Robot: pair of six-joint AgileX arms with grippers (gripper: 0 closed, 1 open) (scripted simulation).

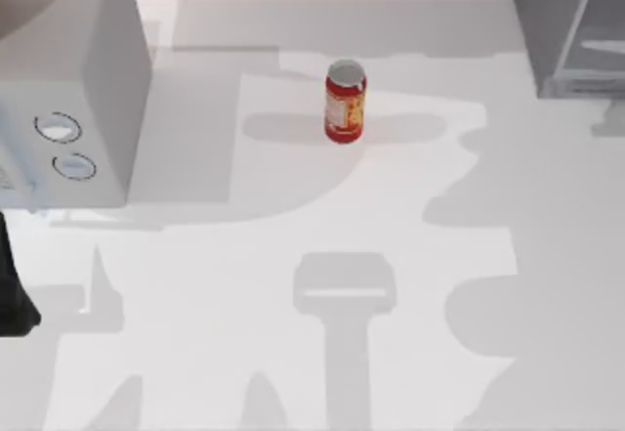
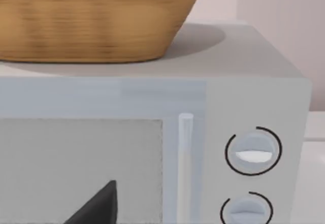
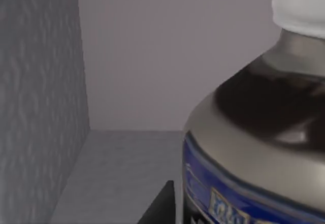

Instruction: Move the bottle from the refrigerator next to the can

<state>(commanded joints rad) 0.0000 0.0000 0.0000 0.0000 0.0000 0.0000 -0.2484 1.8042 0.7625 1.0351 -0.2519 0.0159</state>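
Note:
The bottle (image 3: 254,148) stands inside the refrigerator (image 3: 40,107), very close in the right wrist view: white cap, dark shoulder, blue label. A dark edge of my right gripper (image 3: 160,206) shows right beside the bottle's lower part; whether it touches is hidden. In the top view the refrigerator (image 1: 571,30) is at the far right corner, and the red can (image 1: 345,101) with its yellow-orange label stands upright at the middle back of the table. My left arm (image 1: 12,294) is parked at the left edge, and a dark tip of my left gripper (image 2: 96,206) faces the white box.
A white box with two round dials (image 1: 68,89) fills the back left. In the left wrist view the white box (image 2: 244,97) carries a wicker basket (image 2: 91,21) on top. Open table surface (image 1: 322,255) lies in front of the can.

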